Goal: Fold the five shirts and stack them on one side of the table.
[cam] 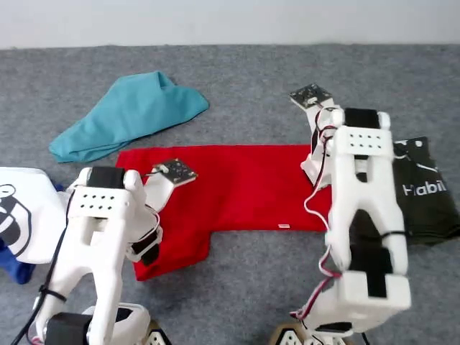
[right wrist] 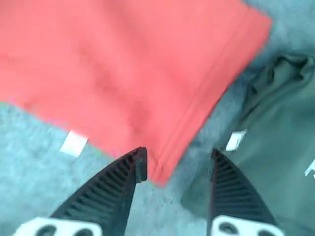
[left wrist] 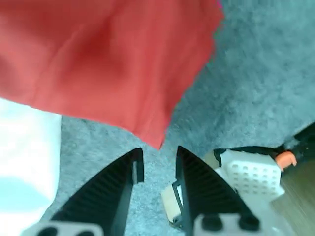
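Note:
A red shirt lies spread across the middle of the grey table, with one flap reaching toward the front left. In the left wrist view my left gripper is open, and a corner of the red shirt ends just beyond its fingertips. Nothing sits between them. My right gripper is open wider, and the hemmed corner of the red shirt lies at its fingertips. A black shirt lies at the right, beside the right arm, and a teal shirt is bunched at the back left.
A white shirt with a dark print lies at the left edge, and blue cloth peeks from under it. The black shirt lies just clear of the red corner. A small white label marks the red shirt's front edge. Bare grey mat stretches along the back.

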